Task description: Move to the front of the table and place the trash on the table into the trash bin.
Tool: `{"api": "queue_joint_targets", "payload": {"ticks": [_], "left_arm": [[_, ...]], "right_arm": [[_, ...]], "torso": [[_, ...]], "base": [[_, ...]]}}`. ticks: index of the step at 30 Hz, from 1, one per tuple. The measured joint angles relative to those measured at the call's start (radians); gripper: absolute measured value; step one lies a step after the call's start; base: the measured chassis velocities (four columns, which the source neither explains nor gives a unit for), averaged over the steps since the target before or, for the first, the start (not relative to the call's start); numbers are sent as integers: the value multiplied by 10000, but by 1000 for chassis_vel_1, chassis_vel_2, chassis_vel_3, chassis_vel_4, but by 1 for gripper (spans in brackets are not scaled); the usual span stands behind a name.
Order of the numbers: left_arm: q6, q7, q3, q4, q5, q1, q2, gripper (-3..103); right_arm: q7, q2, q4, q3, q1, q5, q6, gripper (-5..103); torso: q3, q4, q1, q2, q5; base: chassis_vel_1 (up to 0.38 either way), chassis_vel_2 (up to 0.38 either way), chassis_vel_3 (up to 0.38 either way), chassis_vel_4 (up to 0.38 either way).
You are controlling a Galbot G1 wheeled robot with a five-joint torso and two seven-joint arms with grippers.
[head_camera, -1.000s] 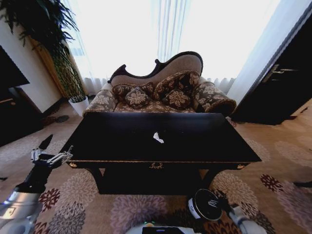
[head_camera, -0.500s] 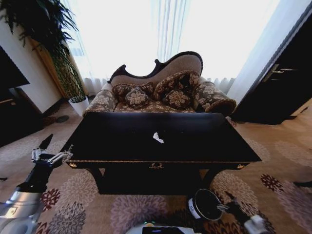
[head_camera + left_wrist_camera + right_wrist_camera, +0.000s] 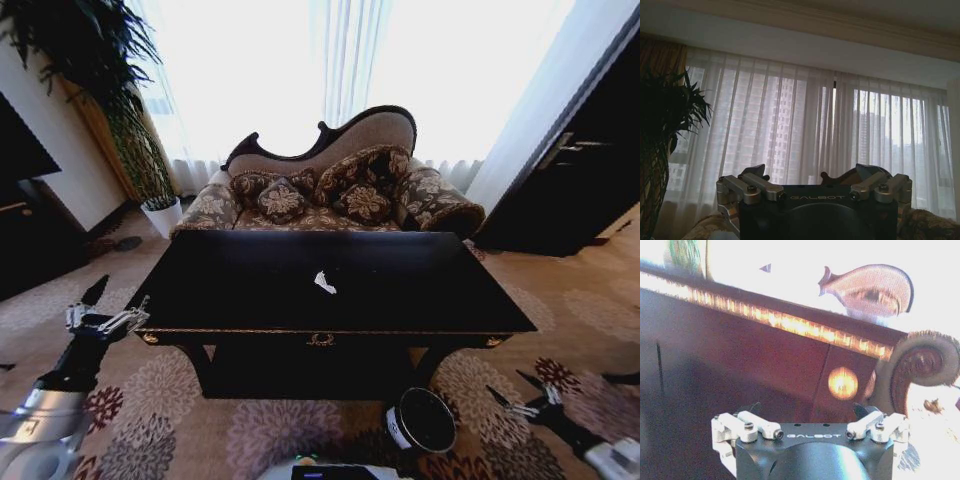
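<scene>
A glossy black table point(image 3: 400, 290) with gold trim fills the middle of the head view, its long front edge facing the robot and a gold emblem at the centre of its apron. On the table top, close to the centre, lies a small white scrap of trash point(image 3: 324, 283), alone on the dark surface. On the patterned carpet point(image 3: 160, 420) in front of the table, at about 5 o'clock from the scrap and beside the table's front right leg, stands the trash bin point(image 3: 422, 420), a small round bin with a dark inside and a pale rim.

The left end effector point(image 3: 105, 310) hangs over the carpet off the table's front left corner, at about 8 o'clock from the scrap, its fingers spread apart and holding nothing. The left wrist view looks past those fingers toward sheer white curtains point(image 3: 800, 130) and a leafy plant point(image 3: 665, 140).

The right end effector point(image 3: 520, 392) sits low over the carpet at 3 o'clock from the bin, near it but not touching, with its fingers apart and empty. The right wrist view faces the side of the table with its gold trim.

Behind the table stands a floral sofa point(image 3: 330, 190) with cushions.
</scene>
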Motion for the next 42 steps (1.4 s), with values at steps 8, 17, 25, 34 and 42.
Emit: {"api": "queue_joint_targets", "payload": {"ticks": [8, 17, 25, 34, 42], "left_arm": [[55, -28, 13, 4, -25, -43, 21, 100], [85, -39, 129, 24, 34, -89, -29, 100], [91, -49, 144, 24, 52, -100, -31, 100], [75, -55, -40, 52, -31, -28, 28, 100], [73, -58, -6, 45, -52, -20, 83, 100]], "right_arm": [[-186, -342, 883, 1091, -116, 1066, -475, 100], [318, -753, 1388, 1665, -166, 2167, -1035, 100], [4099, -358, 3427, 324, -182, 3226, -1644, 100], [8375, -1011, 7003, -1974, 481, 4703, -3130, 100], [9431, -2045, 8039, -3515, 953, 4900, -3523, 100]], "torso": [[0, 1, 0, 0, -4], [1, 1, 0, 0, -6], [1, 1, 0, 0, -4], [2, 3, 0, 0, -6], [1, 0, 1, 0, -3]], "base": [[0, 0, 0, 0], [0, 0, 0, 0], [0, 0, 0, 0], [0, 0, 0, 0], [0, 0, 0, 0]]}}
